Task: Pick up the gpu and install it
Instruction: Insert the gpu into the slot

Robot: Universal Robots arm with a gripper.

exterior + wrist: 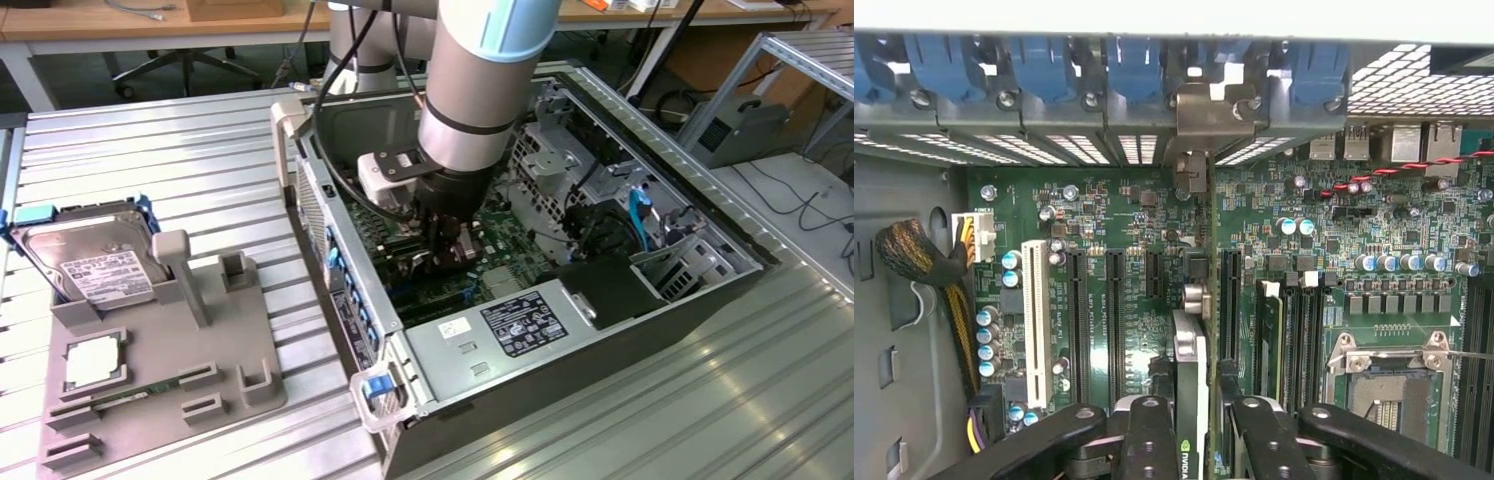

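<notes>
The gpu (1191, 350) is seen edge-on in the wrist view, a thin dark card with a green logo near my fingers. Its pale metal bracket (1199, 110) reaches the row of rear slot openings. My gripper (1199, 435) is shut on the card, one black finger (1149, 435) on each side. The card stands upright over the motherboard (1114, 230), in line with a black expansion slot between the other slots. In the exterior view the gripper (447, 250) is down inside the open computer case (310, 180), low over the board.
A white slot (1034, 320), a braided cable bundle (914, 255) and the processor socket (1384, 380) flank the card. Outside the case, a grey fixture (160, 370) holds a hard drive (94, 255) and a green memory stick (127, 400). Blue cables (638, 215) hang inside the case.
</notes>
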